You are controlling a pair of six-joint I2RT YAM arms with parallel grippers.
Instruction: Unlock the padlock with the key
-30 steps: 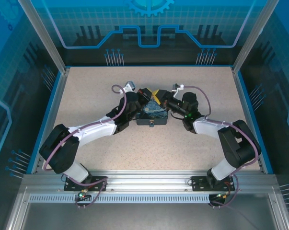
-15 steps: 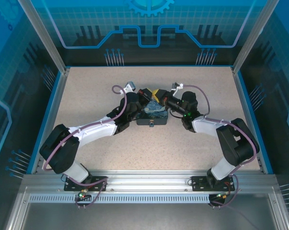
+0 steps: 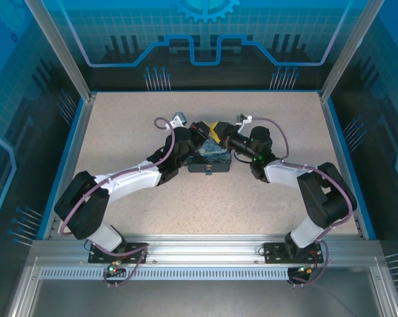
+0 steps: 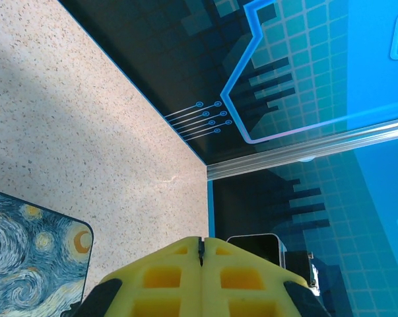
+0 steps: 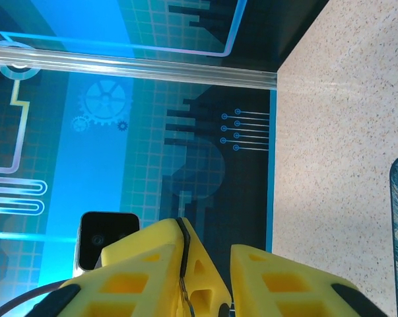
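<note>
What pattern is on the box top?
The box has a dark-blue swirly night-sky painting with yellow swirls. It shows best in the left wrist view.

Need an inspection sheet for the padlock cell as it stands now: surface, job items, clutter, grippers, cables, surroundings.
surface: speckled beige table with blue edging.
job's things: dark-blue painted box mid-table, both grippers over it; padlock and key too small to tell.
clutter: nothing seen.
grippers: left gripper shut, beside the box's corner; right gripper narrowly open, a thin dark wire lies along one finger, held or not unclear.
cables: purple cables run along both arms, looping near the wrists.
surroundings: blue printed panels; aluminium rail at the near edge.
</note>
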